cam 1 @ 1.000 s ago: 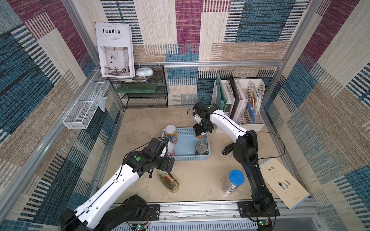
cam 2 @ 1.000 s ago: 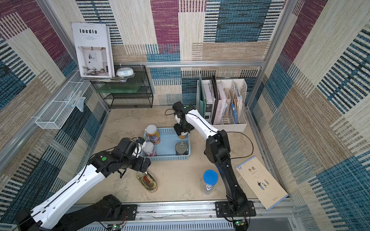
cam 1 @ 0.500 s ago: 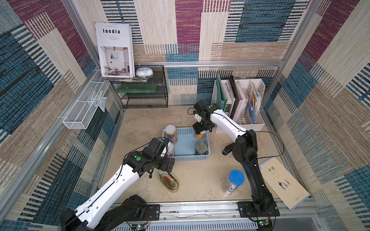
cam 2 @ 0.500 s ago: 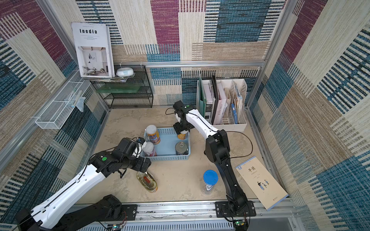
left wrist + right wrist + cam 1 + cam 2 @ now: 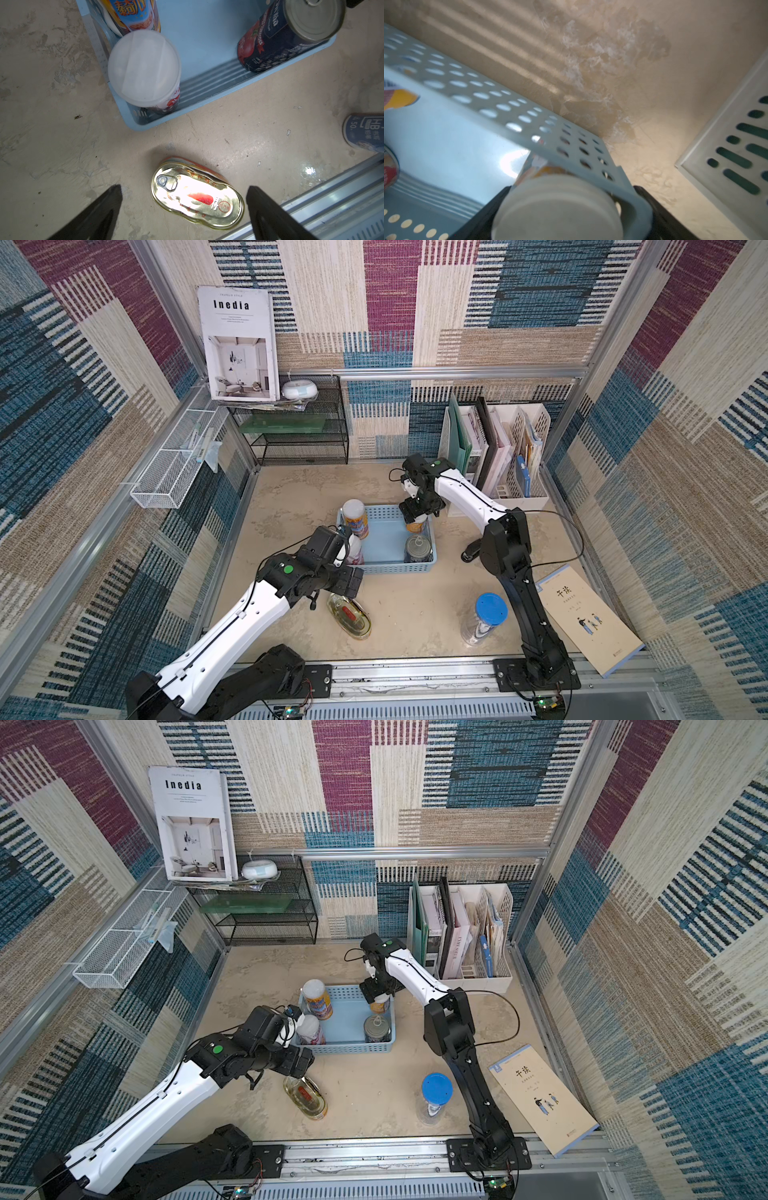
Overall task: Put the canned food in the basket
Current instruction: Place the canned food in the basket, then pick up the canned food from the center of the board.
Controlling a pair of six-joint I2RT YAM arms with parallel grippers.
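**Fig.** Both arms over the counter (image 5: pixel 299 506), basket (image 5: pixel 386 568) at ctr.

**Left jaws:** spread wide, nothing held. In the left wrist view the fingertips (image 5: pixel 99 216) stand to either side of the flat oval gold tin (image 5: pixel 197 199), w/ a clear gap only on the left. The tin lies flat on the counter, pull-tab up. It is outside the basket, near the front wall on the left arm's side.

**Right jaws:** parted and straddling the white lid (image 5: pixel 556 209) of the yellow-label can (image 5: pixel 417 526), no clamp seen. One finger (image 5: pixel 481 220) is just beside the lid. The other is outside the basket rim, w/ the rim btwn it and the lid. The can stands upright in the basket's far corner on the right arm's side.

**Basket contents, 4 cans, all upright:**
- The yellow-label can, as above.
- The dark-label pull-tab can (image 5: pixel 417 547) is in the near corner on the same side.
- The orange-blue can (image 5: pixel 355 518) is in the far corner on the left arm's side.
- The pink can (image 5: pixel 143 68) is in the near corner on that side, just beside the orange-blue one.

**Surrounds:**
- A clear jar w/ blue lid (image 5: pixel 491 608) stands on the counter close to the right arm, well apart from the basket.
- A book (image 5: pixel 586 622) lies flat at the counter's edge.
- A white file holder (image 5: pixel 519 489) stands at the back wall.
- A black wire shelf (image 5: pixel 303 435) stands at the back corner.
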